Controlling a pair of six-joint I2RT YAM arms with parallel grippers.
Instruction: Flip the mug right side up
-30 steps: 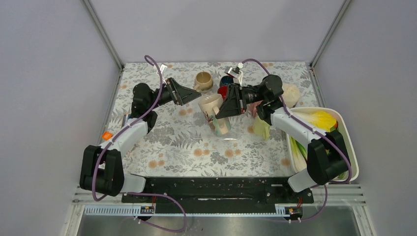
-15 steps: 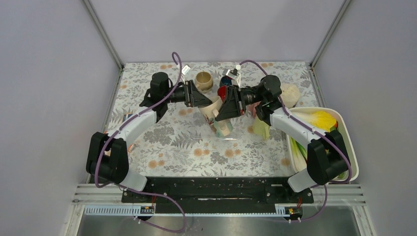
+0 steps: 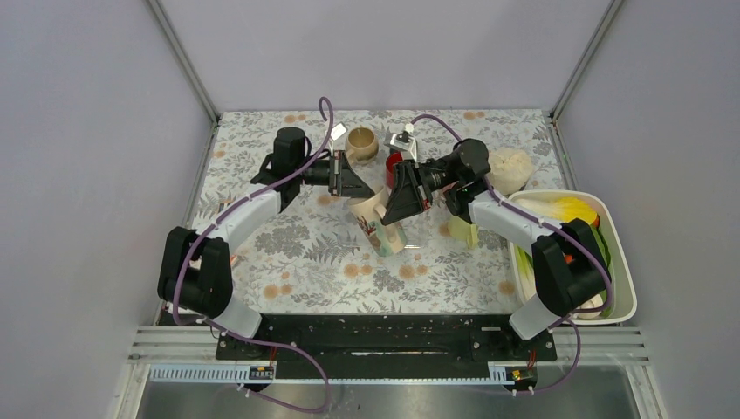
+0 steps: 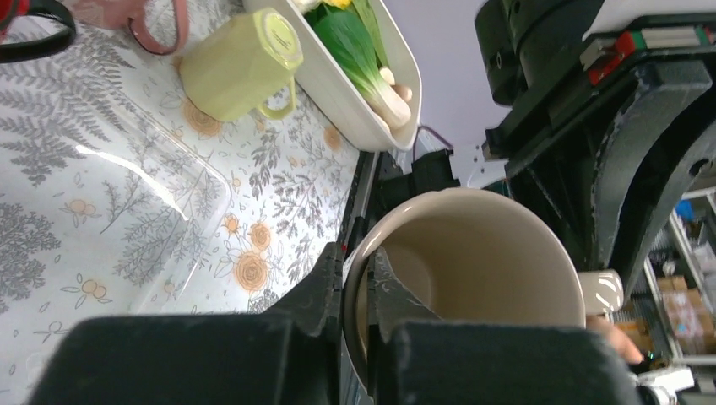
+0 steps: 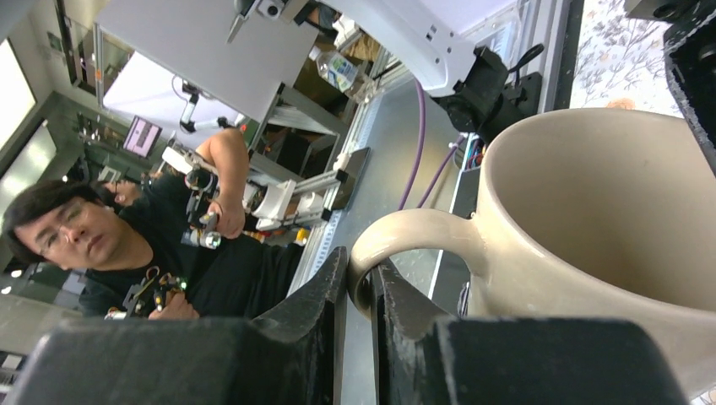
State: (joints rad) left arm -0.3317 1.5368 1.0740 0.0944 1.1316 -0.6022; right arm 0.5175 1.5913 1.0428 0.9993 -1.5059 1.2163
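- Step in hand: a two-handed reorientation of the cream mug (image 3: 380,223). It sits over the middle of the bench (image 3: 297,253), tilted, with its mouth angled up and away and its base toward the near edge.
- Left hand (image 3: 359,190): closed narrow on the mug's rim (image 4: 380,245), with one finger inside the wall and one outside.
- Right hand (image 3: 390,202): closed narrow on the handle (image 5: 405,232), with the loop pinched between the fingers.
- Judgement: most of the turn looks done, since the mouth no longer faces down. The mug is not yet plumb and not yet released.
- Next move calls for both hands to rotate together until the rim is level, then lower the base flat. One hand should let go before the other so the mug does not tip.
- Risk: if the two hands pull against each other, the rim pinch could slip.
- The top view alone shows the mug's tilt and both arms meeting over it. I cannot tell from it whether the base touches the bench.
- The left wrist view alone shows the empty interior, a clear plastic piece (image 4: 127,169) lying on the bench beneath, and a lime-green mug (image 4: 241,63) upside down nearby.
- The right wrist view alone shows the handle grip. Behind the mug it shows the room and part of the bench.
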